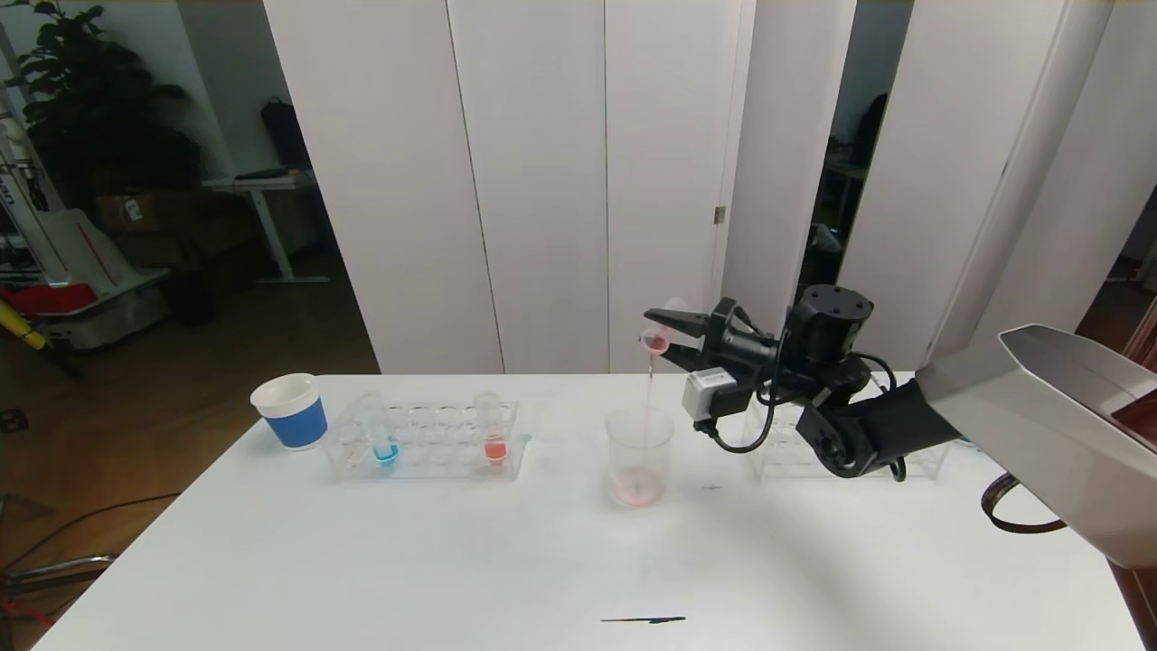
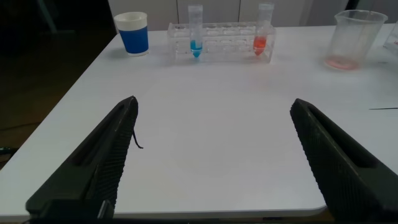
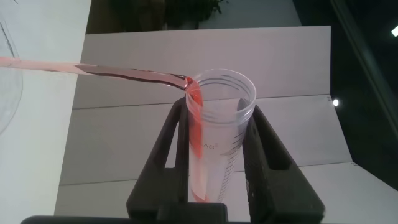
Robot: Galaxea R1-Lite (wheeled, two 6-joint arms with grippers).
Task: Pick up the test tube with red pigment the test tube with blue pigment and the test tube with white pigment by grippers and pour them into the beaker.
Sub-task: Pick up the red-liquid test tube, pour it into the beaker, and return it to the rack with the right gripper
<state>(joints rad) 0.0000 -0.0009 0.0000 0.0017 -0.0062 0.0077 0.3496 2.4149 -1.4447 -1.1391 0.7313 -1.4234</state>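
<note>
Red pigment streams from the tilted test tube, clamped in the right gripper, into the beaker below. Over-tilting risks splashing past the rim.

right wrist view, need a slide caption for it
Right gripper tips a clear tube, sending a thin red stream toward the beaker.

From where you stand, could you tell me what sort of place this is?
Probably a makeshift lab bench in an office: a tube rack and beaker on a white table, folding partitions behind.
</note>
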